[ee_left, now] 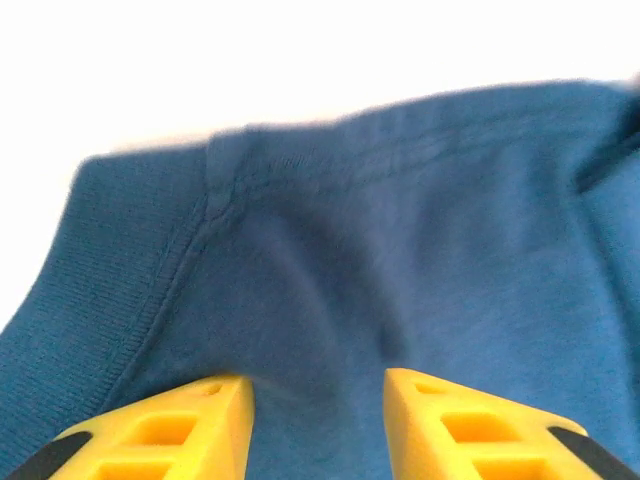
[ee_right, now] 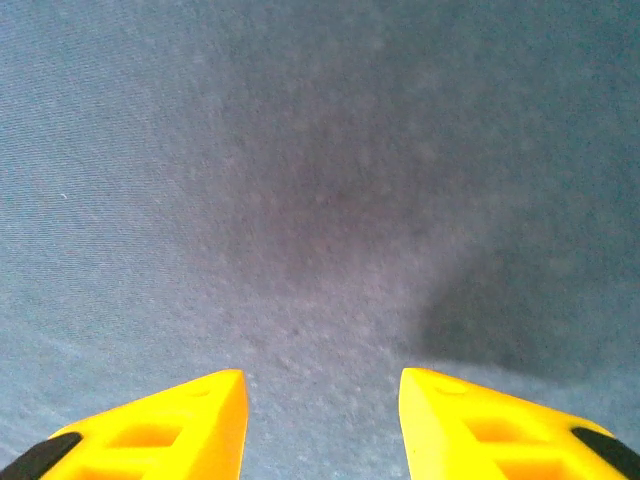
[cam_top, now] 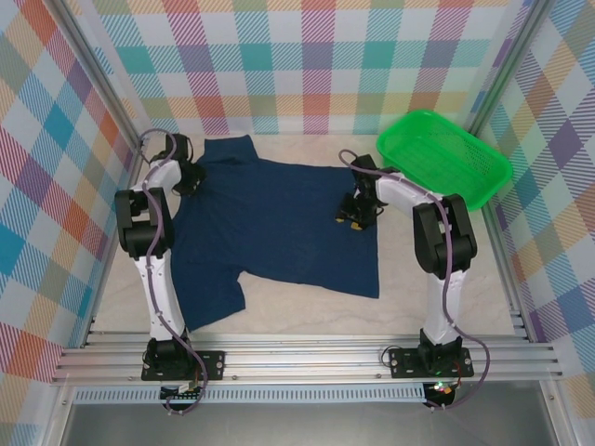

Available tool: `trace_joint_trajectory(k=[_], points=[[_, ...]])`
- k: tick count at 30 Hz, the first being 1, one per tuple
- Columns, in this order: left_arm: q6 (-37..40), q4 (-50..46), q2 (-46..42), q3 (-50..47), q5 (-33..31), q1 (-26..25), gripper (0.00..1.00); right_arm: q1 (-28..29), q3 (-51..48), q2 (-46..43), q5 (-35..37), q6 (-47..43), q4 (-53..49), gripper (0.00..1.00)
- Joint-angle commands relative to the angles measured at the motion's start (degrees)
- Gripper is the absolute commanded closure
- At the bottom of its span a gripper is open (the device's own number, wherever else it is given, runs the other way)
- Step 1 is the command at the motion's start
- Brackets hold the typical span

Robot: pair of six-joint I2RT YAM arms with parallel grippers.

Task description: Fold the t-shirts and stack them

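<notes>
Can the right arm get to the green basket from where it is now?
Probably yes. The right gripper rests on the navy t-shirt near its right edge. The green basket sits just beyond it to the right, with nothing standing between them.

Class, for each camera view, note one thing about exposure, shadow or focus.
Left wrist: the background beyond the t-shirt is blown out to white, and the shirt's far edge is blurred. Right wrist: a dark shadow patch lies on the cloth right of centre. Top external: even light, sharp throughout.
</notes>
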Motion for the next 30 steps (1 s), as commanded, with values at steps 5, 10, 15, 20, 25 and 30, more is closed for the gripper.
trace_joint_trajectory(k=[5, 10, 15, 20, 25, 30], points=[[-3.7, -5.2, -2.4, -10.1, -4.0, 5.5, 0.66, 0.0, 8.2, 6.2, -2.5, -1.6, -4.0, 0.56], [-3.3, -5.2, -7.2, -17.7, -5.3, 8.8, 0.68, 0.2, 14.7, 11.0, -3.6, -1.5, -6.7, 0.55], [-4.7, -7.1, -11.5, -22.0, -7.4, 9.5, 0.73, 0.7, 20.0, 14.5, -3.7, -1.6, -9.0, 0.55], [-7.5, -15.5, -14.0, -22.2, -9.9, 9.5, 0.89, 1.0, 24.3, 16.9, -2.6, -1.7, -10.7, 0.55], [-8.7, -14.7, -18.3, -23.3, -10.3, 9.0, 0.93, 1.2, 27.3, 18.4, -2.8, -2.6, -11.1, 0.54], [-5.6, -12.5, -14.2, -8.6, -8.7, 4.5, 0.81, 1.8, 26.1, 17.2, -3.8, -3.3, -9.2, 0.54]])
